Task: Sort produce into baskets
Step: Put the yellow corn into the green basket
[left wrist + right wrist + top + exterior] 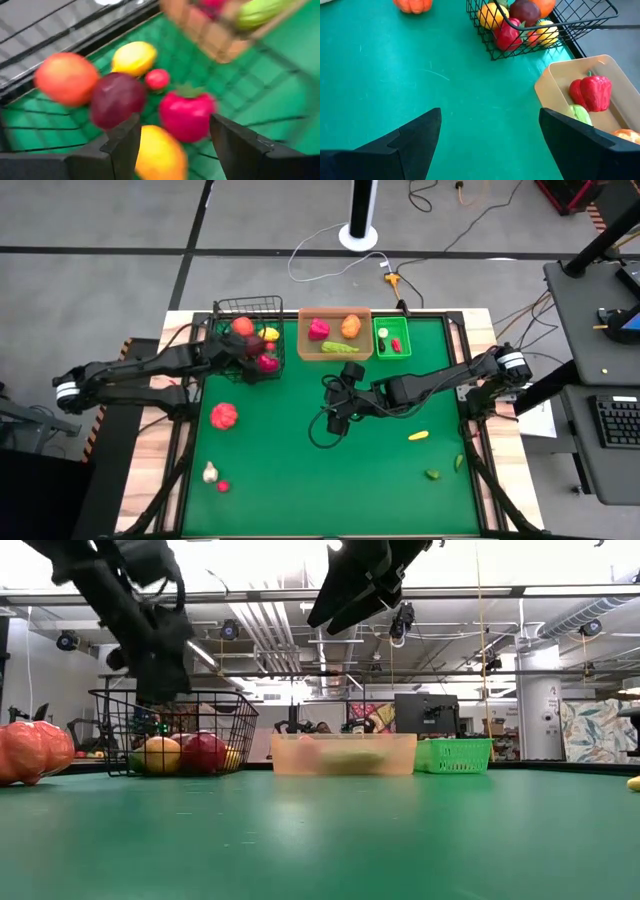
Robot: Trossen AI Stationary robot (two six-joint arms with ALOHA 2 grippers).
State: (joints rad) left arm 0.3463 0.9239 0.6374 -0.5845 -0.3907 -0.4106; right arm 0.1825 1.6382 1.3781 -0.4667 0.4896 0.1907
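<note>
Over the black wire basket (250, 330), left gripper (247, 348) part-open, empty; right gripper (340, 395) wide open, empty.

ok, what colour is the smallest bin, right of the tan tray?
Bright green bin, clearest in the high view.

black wire basket (250, 330) holds red, yellow, orange and purple fruit (116, 98). tan tray (335, 354) carries a red pepper (318, 330), orange piece and cucumber. green bin (392, 351) beside it. loose pieces dot the counter (300, 470).
</note>
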